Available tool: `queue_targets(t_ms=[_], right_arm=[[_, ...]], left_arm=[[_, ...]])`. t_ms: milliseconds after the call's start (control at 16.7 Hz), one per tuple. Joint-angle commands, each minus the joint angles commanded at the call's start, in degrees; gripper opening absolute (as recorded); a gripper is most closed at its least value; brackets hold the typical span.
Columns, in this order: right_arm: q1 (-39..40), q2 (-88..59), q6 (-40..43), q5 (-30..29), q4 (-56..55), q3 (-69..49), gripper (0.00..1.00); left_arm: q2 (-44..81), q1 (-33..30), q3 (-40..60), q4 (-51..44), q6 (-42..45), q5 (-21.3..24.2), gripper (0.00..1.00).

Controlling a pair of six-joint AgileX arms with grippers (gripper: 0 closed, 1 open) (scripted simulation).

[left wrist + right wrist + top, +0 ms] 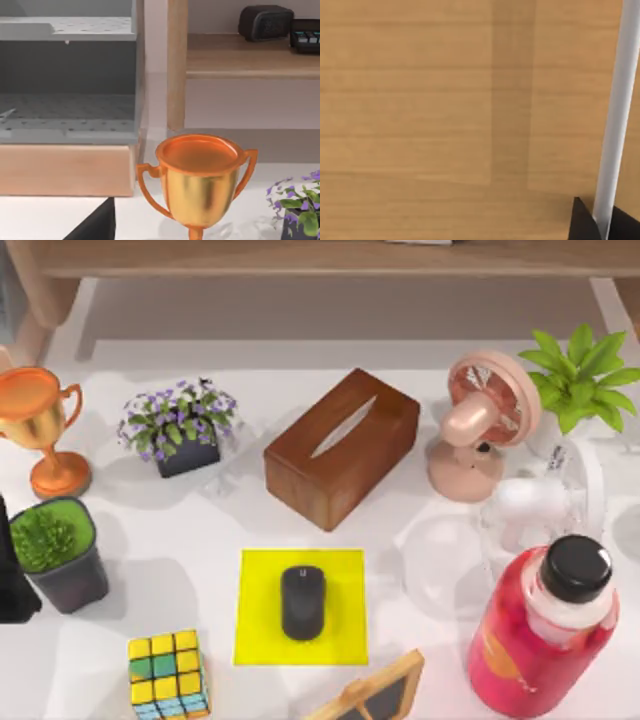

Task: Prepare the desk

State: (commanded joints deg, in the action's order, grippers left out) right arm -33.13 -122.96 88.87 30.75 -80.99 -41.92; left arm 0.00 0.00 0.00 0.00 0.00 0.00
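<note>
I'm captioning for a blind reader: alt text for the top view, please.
A black computer mouse sits on a square yellow mat on the white desk, with a brown wooden tissue box behind it and a pink desk fan farther right.

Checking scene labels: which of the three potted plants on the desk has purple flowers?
The flowering plant between the trophy and tissue box; the other two are plain green.

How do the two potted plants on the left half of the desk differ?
The flowering plant carries purple blossoms among its leaves; the grass plant is plain green tufts. The flowering plant spills wider than its small dark pot; the grass plant stays within the rim of its larger dark pot. The flowering plant sits farther back, beside the trophy; the grass plant is nearer the front left edge. Both stand upright on the desk.
</note>
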Motion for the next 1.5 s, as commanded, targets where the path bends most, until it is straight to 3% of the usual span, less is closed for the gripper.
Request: queue_targets(t_ms=[420,840,1200,1500], right_arm=[[4.2,-5.3,0.0,-4.4,7.2,-12.9,0.0],[4.7,-6.4,0.0,-5.1,8.9,-14.8,0.0],[7.4,-11.8,0.0,-8.0,15.5,-27.9,0.0],[8.1,-13.0,0.0,-8.7,17.2,-30.0,0.0]], left_arm=[[0.0,0.0,0.0,0.0,0.0,0.0,1.0],[0.0,0.0,0.0,0.0,0.0,0.0,1.0],[0.0,0.0,0.0,0.0,0.0,0.0,1.0],[0.0,0.0,0.0,0.0,0.0,0.0,1.0]])
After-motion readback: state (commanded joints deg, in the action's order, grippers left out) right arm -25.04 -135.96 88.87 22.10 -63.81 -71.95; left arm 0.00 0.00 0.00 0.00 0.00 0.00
